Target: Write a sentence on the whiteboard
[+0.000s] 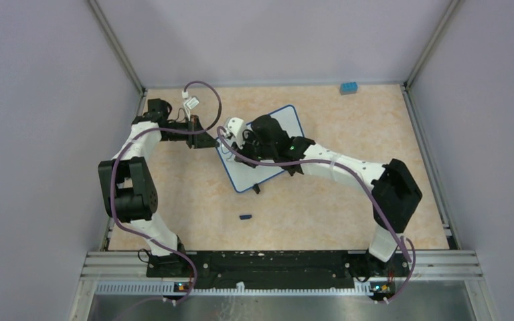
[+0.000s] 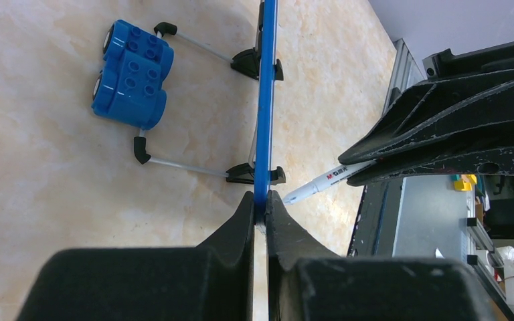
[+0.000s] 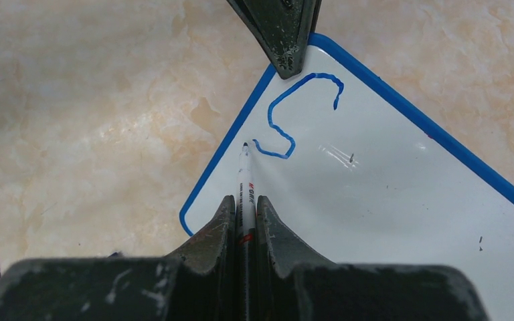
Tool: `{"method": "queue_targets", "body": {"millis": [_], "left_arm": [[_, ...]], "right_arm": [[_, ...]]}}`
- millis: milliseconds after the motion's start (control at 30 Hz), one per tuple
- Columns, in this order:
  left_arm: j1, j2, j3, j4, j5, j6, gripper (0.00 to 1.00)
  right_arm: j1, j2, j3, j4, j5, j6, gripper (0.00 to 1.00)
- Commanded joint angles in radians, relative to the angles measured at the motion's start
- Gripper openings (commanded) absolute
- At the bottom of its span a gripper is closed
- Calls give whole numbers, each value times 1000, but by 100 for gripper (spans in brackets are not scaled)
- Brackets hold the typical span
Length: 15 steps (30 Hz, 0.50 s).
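The right gripper (image 3: 244, 207) is closed on a white marker (image 3: 245, 175) printed "M&G". Its tip is at the whiteboard (image 3: 388, 200), close to the left frame; I cannot tell if it touches. Just beside it, the sentence (image 3: 272, 107) is only a blue "S". The left gripper (image 2: 260, 204) pinches the board's blue edge. Farther away lies a blue toy block (image 2: 132, 73).

Beige marbled table (image 1: 194, 221); whiteboard (image 1: 251, 177) near its middle; blue brick (image 1: 348, 87) far back; small dark piece (image 1: 245, 217) nearer

Much of the whiteboard (image 1: 246, 175) beneath the right arm (image 1: 338, 167)
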Motion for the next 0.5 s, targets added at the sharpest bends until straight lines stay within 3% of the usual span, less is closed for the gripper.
{"method": "queue_targets", "body": {"millis": [0, 467], "left_arm": [[3, -43, -5, 7, 25, 9, 0], [3, -44, -6, 10, 24, 5, 0]], "right_arm": [[-3, -88, 9, -8, -26, -2, 0], [-54, -69, 27, 25, 22, -8, 0]]}}
